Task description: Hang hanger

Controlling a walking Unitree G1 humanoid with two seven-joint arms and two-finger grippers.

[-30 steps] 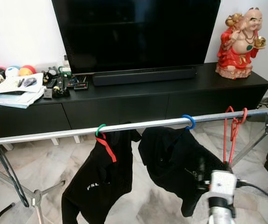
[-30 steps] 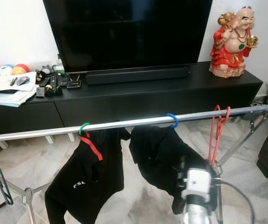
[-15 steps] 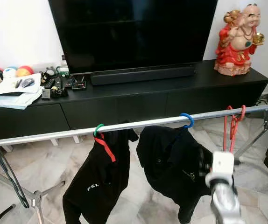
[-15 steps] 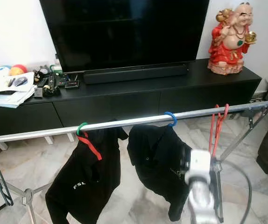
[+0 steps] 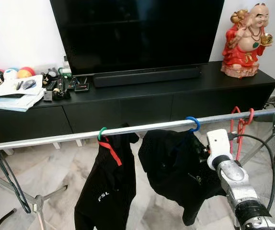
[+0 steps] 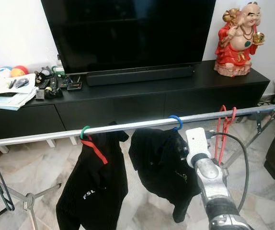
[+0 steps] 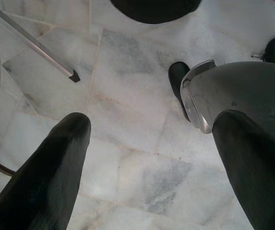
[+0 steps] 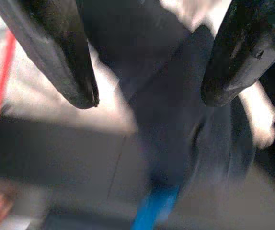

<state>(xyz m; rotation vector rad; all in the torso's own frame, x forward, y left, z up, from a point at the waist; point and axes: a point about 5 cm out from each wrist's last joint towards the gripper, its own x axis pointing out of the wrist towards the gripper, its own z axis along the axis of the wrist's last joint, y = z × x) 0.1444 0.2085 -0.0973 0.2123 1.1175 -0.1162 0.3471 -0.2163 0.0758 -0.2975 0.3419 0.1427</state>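
the blue plastic hanger (image 5: 192,124) hung hooked on the silver metal rail (image 5: 56,138), carrying a black shirt (image 5: 176,167). just beside it the right claw (image 8: 147,96) stood with fingers (image 8: 61,52) apart, gripping nothing. a green-hooked hanger (image 5: 102,132) held another black garment (image 5: 108,184). red hangers (image 5: 240,127) hung further right. the left claw (image 7: 147,158) gaped open over the marble floor (image 7: 128,143).

Two black shirts (image 5: 109,187) hang on one rail (image 5: 147,126); four hangers: green (image 5: 101,132), blue (image 5: 192,123), two red (image 5: 240,125); one statue (image 5: 245,40).
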